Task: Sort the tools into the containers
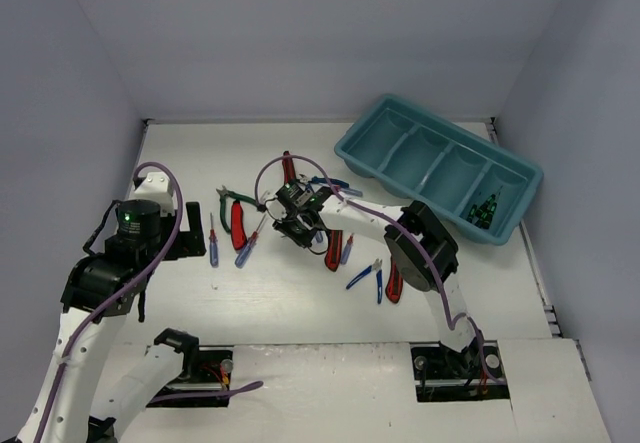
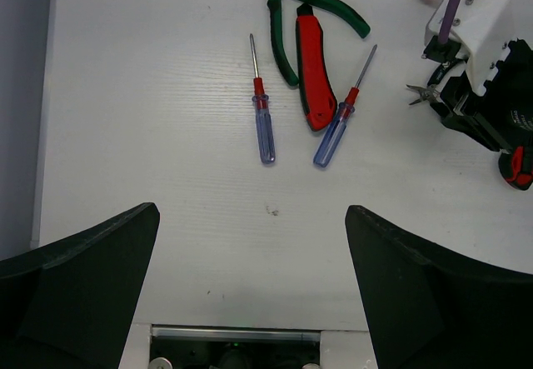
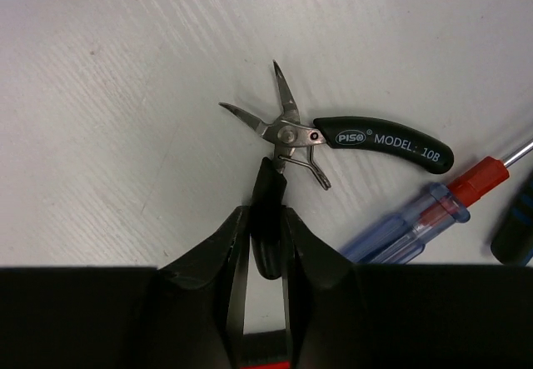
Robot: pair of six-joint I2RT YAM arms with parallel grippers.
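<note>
My right gripper (image 1: 297, 221) (image 3: 266, 227) is shut on one handle of small dark-handled pliers (image 3: 293, 132), whose other handle reads "MODEL 10B". I cannot tell if the pliers rest on the table or are lifted. They show at the right of the left wrist view (image 2: 423, 94). My left gripper (image 1: 192, 245) (image 2: 250, 252) is open and empty over bare table. Ahead of it lie two blue screwdrivers (image 2: 263, 121), a red knife (image 2: 311, 73) and green pliers (image 2: 291, 11). The teal tray (image 1: 350, 148) stands at the back right. Green-black tools (image 1: 484, 209) lie in its rightmost compartment.
More tools lie round the right gripper: a red knife (image 1: 288, 168), blue pliers (image 1: 330, 183), a red knife (image 1: 333, 251), a blue screwdriver (image 1: 347, 251) (image 3: 416, 219), blue pliers (image 1: 368, 275) and a red knife (image 1: 394, 283). Grey walls enclose the table.
</note>
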